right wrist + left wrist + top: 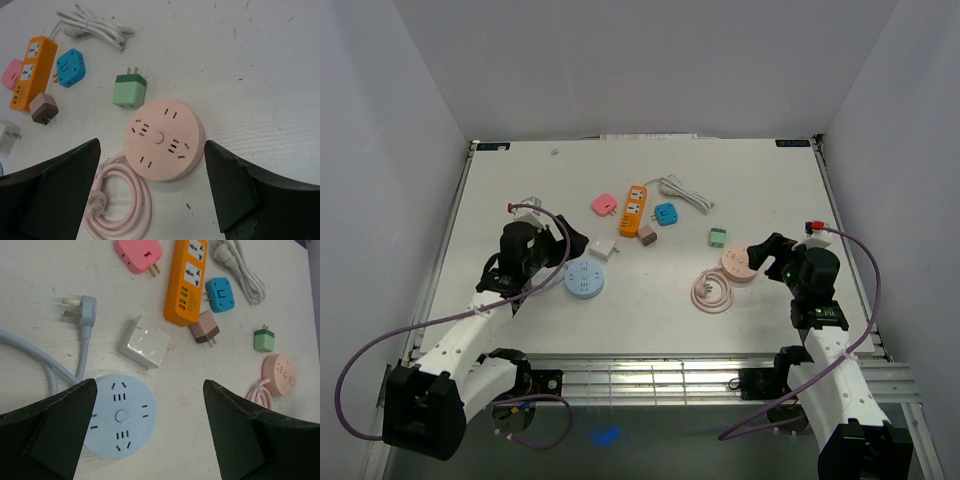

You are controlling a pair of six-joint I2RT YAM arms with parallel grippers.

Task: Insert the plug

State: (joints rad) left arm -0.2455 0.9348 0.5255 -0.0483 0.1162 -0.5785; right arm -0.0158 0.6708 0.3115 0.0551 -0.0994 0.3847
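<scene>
The left gripper (149, 381) hangs over the left half of the worktop (650, 325) with its jaws wide apart, and it holds nothing. Directly below it lies the light blue round socket (119, 415), flat on the worktop with its openings facing up. The cable of this socket runs off toward the left edge, and its pale blue plug (84, 307) lies free on the worktop beyond the socket, its three pins pointing to the left edge, in no socket.

The right gripper (152, 141) is also spread wide and empty, above the pink round socket (162, 139) in the right half of the worktop. The pink cable (125, 200) lies in a coil that touches the near-left side of this socket, and the pink plug (96, 206) rests on the coil, not inserted.

Between the two sockets, more toward the far edge, several things lie separately: a white cube adapter (145, 341) just beside the blue socket, an orange power strip (187, 280), a pink adapter (137, 254), a blue adapter (220, 294) and a brown adapter (204, 327) close to the strip. A green adapter (129, 90) lies just beyond the pink socket, pins toward the far edge. The white cable (92, 25) of the strip is bundled near the far edge
</scene>
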